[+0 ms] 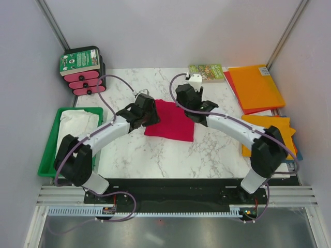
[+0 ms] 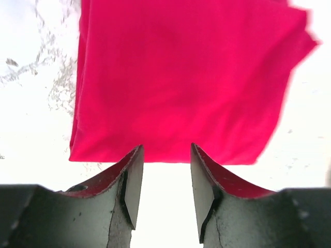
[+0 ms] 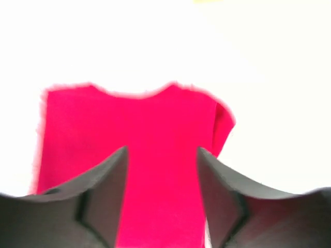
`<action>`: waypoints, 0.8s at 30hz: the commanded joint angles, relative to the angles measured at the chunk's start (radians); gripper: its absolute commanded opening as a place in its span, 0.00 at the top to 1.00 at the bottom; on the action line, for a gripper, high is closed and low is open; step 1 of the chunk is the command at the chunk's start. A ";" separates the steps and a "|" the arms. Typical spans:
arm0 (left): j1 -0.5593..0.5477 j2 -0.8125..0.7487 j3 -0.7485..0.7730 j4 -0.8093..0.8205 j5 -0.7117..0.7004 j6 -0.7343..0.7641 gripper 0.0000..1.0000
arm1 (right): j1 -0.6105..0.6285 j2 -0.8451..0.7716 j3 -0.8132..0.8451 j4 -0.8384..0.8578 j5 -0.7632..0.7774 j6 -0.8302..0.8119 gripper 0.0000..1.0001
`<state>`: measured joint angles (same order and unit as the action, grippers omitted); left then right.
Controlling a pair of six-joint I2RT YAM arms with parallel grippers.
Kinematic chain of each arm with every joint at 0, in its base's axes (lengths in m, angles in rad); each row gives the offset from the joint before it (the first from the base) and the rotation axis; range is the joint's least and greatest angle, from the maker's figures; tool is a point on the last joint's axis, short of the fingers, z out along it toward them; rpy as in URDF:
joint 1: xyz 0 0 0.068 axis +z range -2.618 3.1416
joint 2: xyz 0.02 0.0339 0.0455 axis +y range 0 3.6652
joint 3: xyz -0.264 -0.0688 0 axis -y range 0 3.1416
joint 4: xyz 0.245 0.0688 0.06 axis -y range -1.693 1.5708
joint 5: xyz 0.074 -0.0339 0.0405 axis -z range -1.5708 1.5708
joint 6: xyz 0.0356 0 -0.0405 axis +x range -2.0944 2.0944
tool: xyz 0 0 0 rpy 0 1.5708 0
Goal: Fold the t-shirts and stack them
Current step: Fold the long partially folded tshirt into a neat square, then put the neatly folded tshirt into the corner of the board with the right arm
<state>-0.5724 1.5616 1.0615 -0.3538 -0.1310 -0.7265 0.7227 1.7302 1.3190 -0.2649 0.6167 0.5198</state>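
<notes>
The left gripper [image 2: 165, 151] has its two fingers spread, with only bare tabletop showing in the gap between them. Just beyond its fingertips lies the near edge of the crimson t-shirt [image 2: 181, 77], folded into a rough rectangle; the tips are close to that edge, and no cloth sits between them. From above, this gripper [image 1: 147, 112] is at the shirt's left border.

The right gripper [image 3: 161, 151] is also spread wide. The crimson t-shirt [image 3: 129, 129] fills the space seen between its fingers, which hang over the cloth without pinching it (the wrist picture is too blurred to tell whether a tip touches the fabric). In the top view this gripper [image 1: 187, 98] is at the shirt's far right corner.

The crimson t-shirt [image 1: 173, 121] lies flat at the middle of the marble table [image 1: 155, 155], between the two grippers.

Further out, on the right side of the table, a bright orange t-shirt [image 1: 256, 87] lies neatly folded at the far corner. A second orange t-shirt [image 1: 269, 129] lies nearer, looser, and partly hidden by the right arm. On the left, a white t-shirt [image 1: 77, 125] lies in a green tray [image 1: 50, 150]. A small green-covered book [image 1: 207, 72] lies at the far edge, just behind the right gripper.
</notes>
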 commanded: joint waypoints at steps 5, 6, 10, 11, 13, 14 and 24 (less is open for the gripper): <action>-0.055 -0.302 -0.107 0.035 -0.004 0.059 0.51 | -0.002 -0.519 -0.110 -0.069 0.249 -0.150 0.16; -0.066 -0.331 -0.124 0.029 -0.009 0.062 0.51 | -0.002 -0.564 -0.174 -0.079 0.303 -0.174 0.13; -0.170 -0.455 -0.205 -0.022 -0.119 0.067 0.52 | -0.020 -0.766 -0.390 0.051 0.505 -0.395 0.06; -0.197 -0.472 -0.210 -0.033 -0.151 0.071 0.52 | -0.029 -0.852 -0.502 0.111 0.499 -0.509 0.02; -0.283 -0.472 -0.209 -0.082 -0.234 0.076 0.52 | -0.058 -0.940 -0.610 0.318 0.500 -0.633 0.02; -0.309 -0.471 -0.207 -0.092 -0.248 0.072 0.52 | -0.075 -0.949 -0.698 0.367 0.505 -0.645 0.02; -0.552 -0.495 -0.202 -0.214 -0.349 -0.008 0.54 | -0.265 -0.587 -1.044 1.081 0.448 -0.522 0.02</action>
<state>-1.0592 1.0931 0.8558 -0.5087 -0.3775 -0.6930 0.5232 1.0180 0.3065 0.4549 1.1114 -0.0151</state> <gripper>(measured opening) 0.464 0.980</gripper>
